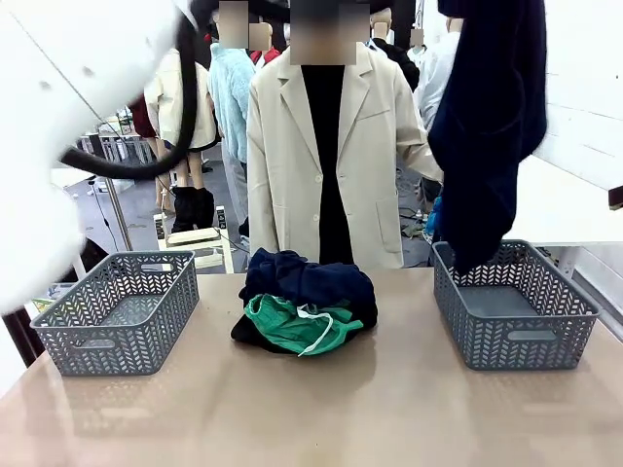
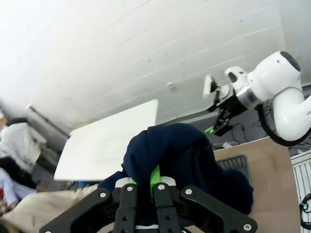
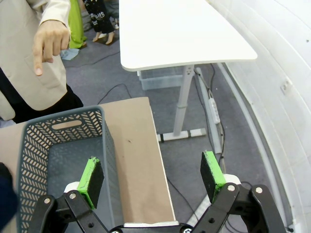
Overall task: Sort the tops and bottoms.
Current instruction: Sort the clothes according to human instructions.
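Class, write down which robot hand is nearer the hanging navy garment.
Left. The left hand grips the navy garment itself; the right hand is open, apart from it, to the right of the grey basket.

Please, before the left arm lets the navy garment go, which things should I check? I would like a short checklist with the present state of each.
1. Left jaws shut on the navy garment: ok.
2. Garment over the right basket: its tip hangs by the basket's back left corner, so whether it would fall inside: cannot tell.
3. Basket has nothing inside: ok.
4. Right jaws open, holding nothing: ok.
5. Person's hand outside the basket: ok.
6. Green garment lies on the pile at mid-table, away from the basket: ok.
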### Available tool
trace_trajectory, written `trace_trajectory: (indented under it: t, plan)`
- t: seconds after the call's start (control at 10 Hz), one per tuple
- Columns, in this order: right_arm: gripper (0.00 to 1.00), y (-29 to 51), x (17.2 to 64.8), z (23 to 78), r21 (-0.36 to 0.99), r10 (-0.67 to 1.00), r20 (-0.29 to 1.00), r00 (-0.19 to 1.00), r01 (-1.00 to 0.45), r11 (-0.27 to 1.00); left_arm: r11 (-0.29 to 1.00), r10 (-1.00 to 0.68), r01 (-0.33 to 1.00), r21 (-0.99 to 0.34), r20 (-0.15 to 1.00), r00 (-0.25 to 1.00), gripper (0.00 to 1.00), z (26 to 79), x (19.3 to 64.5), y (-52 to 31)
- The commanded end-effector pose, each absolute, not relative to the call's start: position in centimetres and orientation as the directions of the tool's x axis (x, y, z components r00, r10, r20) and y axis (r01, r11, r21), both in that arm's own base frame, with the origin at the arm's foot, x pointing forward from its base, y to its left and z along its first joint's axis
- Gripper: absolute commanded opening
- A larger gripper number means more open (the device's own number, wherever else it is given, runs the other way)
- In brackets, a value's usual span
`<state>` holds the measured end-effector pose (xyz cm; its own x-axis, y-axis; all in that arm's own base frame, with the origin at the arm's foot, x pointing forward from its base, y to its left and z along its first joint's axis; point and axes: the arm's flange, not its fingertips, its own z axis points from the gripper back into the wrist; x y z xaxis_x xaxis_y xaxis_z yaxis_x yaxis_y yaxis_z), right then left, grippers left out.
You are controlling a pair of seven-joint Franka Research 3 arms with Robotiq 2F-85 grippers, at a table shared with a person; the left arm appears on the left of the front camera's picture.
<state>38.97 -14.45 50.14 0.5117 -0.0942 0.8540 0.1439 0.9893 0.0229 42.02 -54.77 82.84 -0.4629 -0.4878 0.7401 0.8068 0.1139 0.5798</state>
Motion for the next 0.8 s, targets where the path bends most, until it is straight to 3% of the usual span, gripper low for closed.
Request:
trace_trajectory:
  t: [0.0, 0.3, 0.7]
  plan:
    - [1.00, -14.4, 38.9, 50.2, 0.029, -0.103, 0.847, 0.521, 0.148, 0.989, -0.003, -0.390, 0.852, 0.523, 0.784, -0.483, 0.00, 84.2, 48.5, -61.9]
    - [1.00, -14.4, 38.9, 50.2, 0.029, -0.103, 0.847, 0.521, 0.148, 0.989, 0.030, -0.415, 0.942, 0.335, 0.861, -0.293, 0.00, 73.2, 54.6, -67.5]
    - [1.00, -14.4, 38.9, 50.2, 0.029, -0.103, 0.847, 0.521, 0.148, 0.989, 0.045, -0.456, 0.980, 0.196, 0.876, -0.155, 0.00, 62.5, 56.3, -68.3]
